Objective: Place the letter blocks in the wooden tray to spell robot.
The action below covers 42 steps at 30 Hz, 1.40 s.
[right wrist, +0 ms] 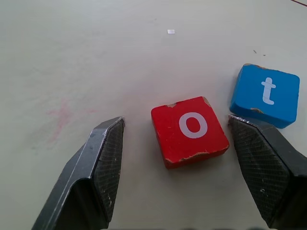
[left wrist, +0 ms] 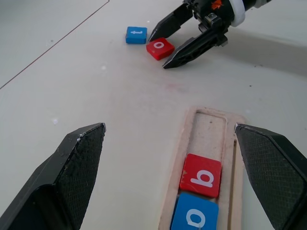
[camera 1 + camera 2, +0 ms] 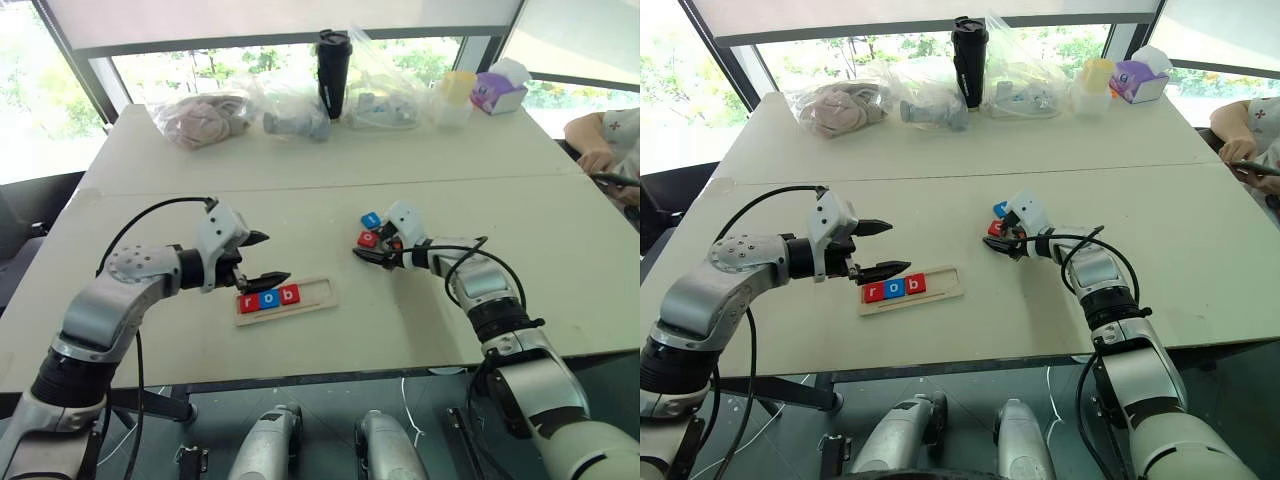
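The wooden tray (image 3: 310, 296) is lying nearest on the white table (image 3: 420, 320), slightly slanted, with three letter blocks sitting side by side in its left part: a red r block (image 3: 248, 303), a blue o block (image 3: 268, 298) and a red b block (image 3: 289, 294). The right part of the tray is showing bare wood.

The left gripper (image 3: 268, 260) is hovering just above and behind the tray's left end, its jaws standing wide open and holding nothing. In the left wrist view its two black fingers (image 2: 76, 167) are spreading to either side of the tray.

To the right and a little farther back, well apart from the tray, the right gripper (image 3: 372, 250) is reaching low over the table. Its jaws are open and straddling a red o block (image 1: 189, 129), which is lying flat between the fingers; the wrist view is showing gaps on both sides, so nothing is being gripped. A blue t block (image 1: 265, 95) is lying just beside the red one, on its far side, close to one fingertip.

At the far edge of the table, clear plastic bags (image 3: 290, 105) are lying in a row with a black travel mug (image 3: 333, 72) standing among them, and a purple tissue box (image 3: 498, 92) is sitting toward the right. A person's arm (image 3: 595, 140) is resting at the far right edge.
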Each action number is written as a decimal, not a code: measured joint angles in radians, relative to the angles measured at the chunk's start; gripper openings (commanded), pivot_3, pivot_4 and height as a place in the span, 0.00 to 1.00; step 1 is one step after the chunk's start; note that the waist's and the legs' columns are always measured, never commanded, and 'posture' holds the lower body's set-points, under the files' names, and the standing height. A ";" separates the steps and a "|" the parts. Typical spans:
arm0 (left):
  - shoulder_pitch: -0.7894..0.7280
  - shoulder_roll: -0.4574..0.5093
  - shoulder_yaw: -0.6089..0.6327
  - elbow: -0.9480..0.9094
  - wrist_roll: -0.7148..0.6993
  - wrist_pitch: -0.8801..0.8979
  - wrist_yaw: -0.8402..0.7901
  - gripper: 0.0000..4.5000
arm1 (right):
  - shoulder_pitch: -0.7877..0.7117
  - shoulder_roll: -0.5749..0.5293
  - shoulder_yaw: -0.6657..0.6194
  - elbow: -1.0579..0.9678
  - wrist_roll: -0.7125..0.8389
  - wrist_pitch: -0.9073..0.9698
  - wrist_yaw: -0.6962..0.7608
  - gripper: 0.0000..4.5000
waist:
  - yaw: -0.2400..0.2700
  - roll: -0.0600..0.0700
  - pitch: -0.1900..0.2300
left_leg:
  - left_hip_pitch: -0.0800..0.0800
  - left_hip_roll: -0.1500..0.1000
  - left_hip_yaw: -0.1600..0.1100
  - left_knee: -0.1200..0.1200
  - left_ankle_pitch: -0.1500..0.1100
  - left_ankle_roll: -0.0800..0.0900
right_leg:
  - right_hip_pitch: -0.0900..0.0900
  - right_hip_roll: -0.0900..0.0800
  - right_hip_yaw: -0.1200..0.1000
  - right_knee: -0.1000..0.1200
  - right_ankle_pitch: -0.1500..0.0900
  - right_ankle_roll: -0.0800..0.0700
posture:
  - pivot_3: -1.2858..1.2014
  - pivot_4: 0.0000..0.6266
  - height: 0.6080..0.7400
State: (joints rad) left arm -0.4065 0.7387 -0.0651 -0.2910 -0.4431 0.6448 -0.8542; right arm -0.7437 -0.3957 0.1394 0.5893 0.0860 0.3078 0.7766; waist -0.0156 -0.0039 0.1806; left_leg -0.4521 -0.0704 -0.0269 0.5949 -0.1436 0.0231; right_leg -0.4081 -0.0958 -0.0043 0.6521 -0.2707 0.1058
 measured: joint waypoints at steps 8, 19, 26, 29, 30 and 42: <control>0.001 -0.004 0.000 -0.007 -0.001 0.001 -0.010 1.00 | 0.039 0.003 -0.015 -0.079 0.010 0.047 -0.003 0.26 | 0.001 0.000 0.000 | 0.002 0.000 0.000 -0.001 0.000 0.000 | 0.001 0.000 0.000 0.000 0.000 0.000 | 0.52 0.24 1.00; 0.087 0.061 -0.005 -0.110 0.017 -0.031 -0.067 1.00 | 0.314 0.103 -0.264 -0.946 0.001 0.950 -0.412 0.26 | 0.006 0.000 0.000 | -0.001 0.000 -0.001 -0.006 0.000 0.000 | -0.004 -0.001 0.001 0.000 -0.002 -0.004 | 0.52 0.24 1.00; 0.059 0.040 -0.078 -0.116 0.020 -0.036 -0.126 1.00 | 0.372 0.317 -0.217 -1.264 -0.017 1.205 -0.599 0.26 | 0.006 0.002 0.000 | -0.001 0.000 0.000 -0.007 0.000 -0.001 | -0.008 -0.001 0.001 -0.003 -0.003 -0.005 | 0.52 0.24 1.00; 0.034 0.035 -0.093 -0.101 0.030 -0.045 -0.135 1.00 | 0.420 0.363 -0.182 -1.269 -0.026 1.214 -0.643 0.26 | 0.004 0.001 -0.001 | -0.003 -0.001 0.000 -0.007 0.000 -0.001 | -0.009 -0.002 0.001 -0.005 -0.003 -0.005 | 0.52 0.24 1.00; 0.026 0.034 -0.099 -0.093 0.037 -0.047 -0.138 1.00 | 0.433 0.378 -0.175 -1.269 -0.025 1.225 -0.654 0.26 | 0.003 0.001 -0.001 | -0.004 -0.001 0.000 -0.007 0.000 0.000 | -0.010 -0.002 0.001 -0.004 -0.003 -0.005 | 0.52 0.24 1.00; 0.023 0.023 -0.118 -0.062 0.064 -0.072 -0.147 1.00 | 0.428 0.370 -0.192 -1.278 0.052 1.283 -0.602 0.97 | 0.002 0.001 -0.001 | -0.007 0.000 0.000 -0.005 0.000 0.000 | -0.013 -0.001 0.001 -0.002 -0.002 -0.004 | 0.52 0.24 1.00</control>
State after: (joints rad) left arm -0.3835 0.7620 -0.1828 -0.3527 -0.3792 0.5726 -1.0015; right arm -0.3159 -0.0258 -0.0529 -0.6885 0.1379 1.5903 0.1745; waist -0.0137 -0.0028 0.1799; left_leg -0.4591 -0.0706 -0.0266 0.5896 -0.1436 0.0226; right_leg -0.4213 -0.0969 -0.0033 0.6496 -0.2729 0.1016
